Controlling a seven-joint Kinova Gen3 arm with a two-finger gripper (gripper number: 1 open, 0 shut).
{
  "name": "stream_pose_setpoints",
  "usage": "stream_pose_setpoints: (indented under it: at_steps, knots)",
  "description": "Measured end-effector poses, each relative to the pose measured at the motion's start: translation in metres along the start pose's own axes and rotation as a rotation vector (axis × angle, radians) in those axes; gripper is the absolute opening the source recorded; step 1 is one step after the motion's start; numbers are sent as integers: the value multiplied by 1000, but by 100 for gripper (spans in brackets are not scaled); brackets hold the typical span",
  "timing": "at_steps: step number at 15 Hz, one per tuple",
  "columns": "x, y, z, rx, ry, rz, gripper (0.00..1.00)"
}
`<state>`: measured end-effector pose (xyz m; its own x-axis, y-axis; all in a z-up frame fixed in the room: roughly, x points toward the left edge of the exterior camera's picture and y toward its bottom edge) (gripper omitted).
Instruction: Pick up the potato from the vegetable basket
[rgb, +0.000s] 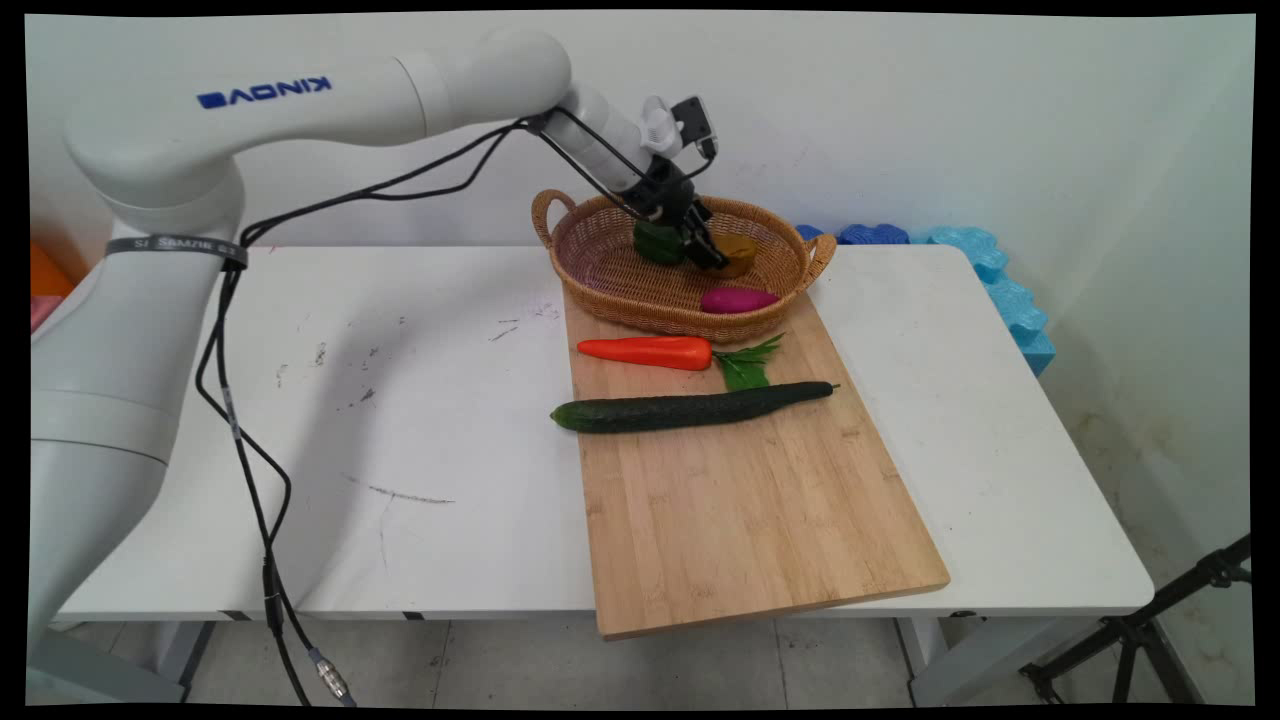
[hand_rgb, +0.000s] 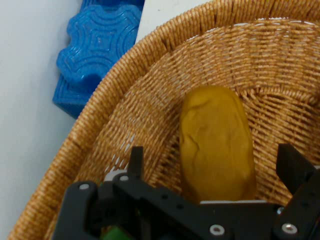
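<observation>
- Main view: the gripper (rgb: 705, 245) is down inside the wicker basket (rgb: 600, 290) at the table's far side, right beside a yellow-brown potato (rgb: 742, 254). A dark green vegetable (rgb: 655, 243) sits just behind the fingers and a purple sweet potato (rgb: 738, 299) lies near the front rim. On the cutting board (rgb: 760, 500): 1 carrot (rgb: 648, 351) and 1 cucumber (rgb: 690, 407), well apart from the hand.
- Hand view: jaws spread wide, holding nothing, 2 fingertips (hand_rgb: 136, 159) flanking the potato (hand_rgb: 216, 142), which lies on the basket's weave (hand_rgb: 150, 100). Blue foam (hand_rgb: 95, 50) shows beyond the rim.
- Looks stiff, smooth-skinned and rounded, likely light; across its narrow middle seems the safest hold, since the ends could slip.
</observation>
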<state>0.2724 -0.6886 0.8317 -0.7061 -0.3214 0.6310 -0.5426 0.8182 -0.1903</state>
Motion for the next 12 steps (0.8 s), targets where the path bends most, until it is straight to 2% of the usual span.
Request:
stream_pose_setpoints:
  at_steps: [10, 11, 12]
  knots:
    - [5, 7, 29, -4, -3, -13, 100]
    - [6, 7, 30, -2, -3, -12, 0]
    - [6, 8, 31, 1, -4, -11, 0]
